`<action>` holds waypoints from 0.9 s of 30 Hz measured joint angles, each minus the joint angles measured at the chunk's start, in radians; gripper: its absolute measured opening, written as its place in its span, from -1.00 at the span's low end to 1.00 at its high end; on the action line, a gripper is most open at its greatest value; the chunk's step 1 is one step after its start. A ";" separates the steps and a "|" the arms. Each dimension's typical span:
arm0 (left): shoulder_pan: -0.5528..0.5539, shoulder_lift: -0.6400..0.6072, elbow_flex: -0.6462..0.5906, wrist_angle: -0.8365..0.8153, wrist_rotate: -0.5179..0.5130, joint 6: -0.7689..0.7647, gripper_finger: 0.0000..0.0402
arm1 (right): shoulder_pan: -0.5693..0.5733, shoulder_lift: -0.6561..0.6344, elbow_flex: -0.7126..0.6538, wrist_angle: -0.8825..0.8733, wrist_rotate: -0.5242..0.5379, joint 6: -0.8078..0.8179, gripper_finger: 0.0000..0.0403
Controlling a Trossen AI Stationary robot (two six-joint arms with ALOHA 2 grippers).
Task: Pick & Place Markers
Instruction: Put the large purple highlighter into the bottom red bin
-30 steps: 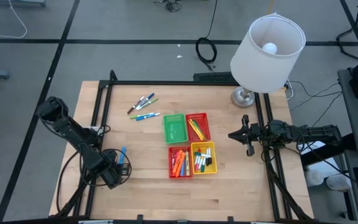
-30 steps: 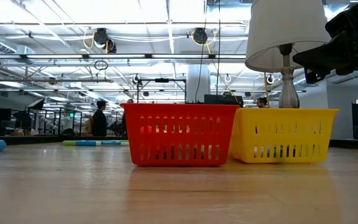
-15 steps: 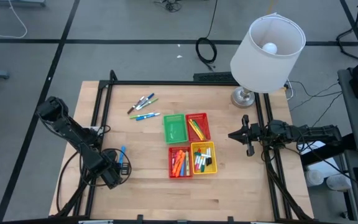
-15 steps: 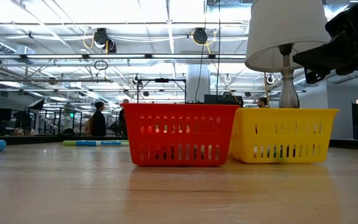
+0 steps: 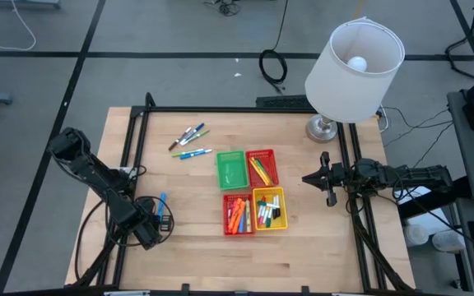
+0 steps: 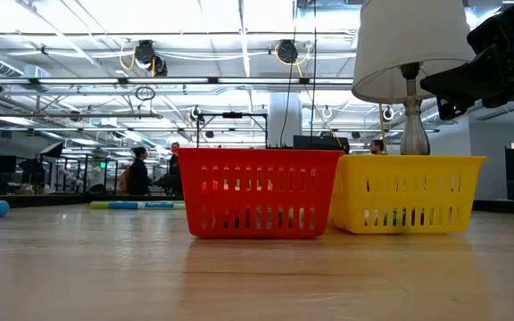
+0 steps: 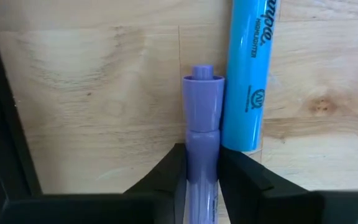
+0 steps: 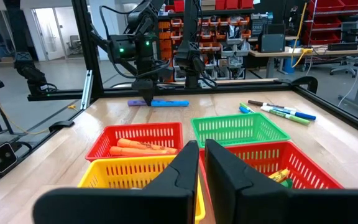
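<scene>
Four baskets (image 5: 253, 190) sit touching in a square block at the middle of the counter (image 5: 303, 255), all but the green one holding markers (image 5: 261, 170). Loose markers (image 5: 189, 141) lie behind and to the left of them. A lamp (image 5: 348, 70) stands at the far right corner. Two more markers (image 7: 248, 68) lie side by side near the left edge.

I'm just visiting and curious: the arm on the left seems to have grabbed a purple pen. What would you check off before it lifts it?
1. Grip: left gripper has its fingers closed on the purple marker. Ok.
2. Marker centred between the fingers. Ok, by the left wrist view.
3. Neighbour: the blue highlighter lies right alongside the purple marker and could be dragged. Whether they touch: cannot tell.
4. Marker off the table yet: no.
5. Other arm out of the way: right gripper waits, shut, at the table's right side. Ok.
6. Drop spot: the green basket has room; which basket is meant: cannot tell.
</scene>
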 joint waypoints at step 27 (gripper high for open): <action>0.002 0.004 0.079 -0.015 -0.067 0.363 -0.54 | 0.000 0.000 0.000 0.000 0.000 0.000 -0.91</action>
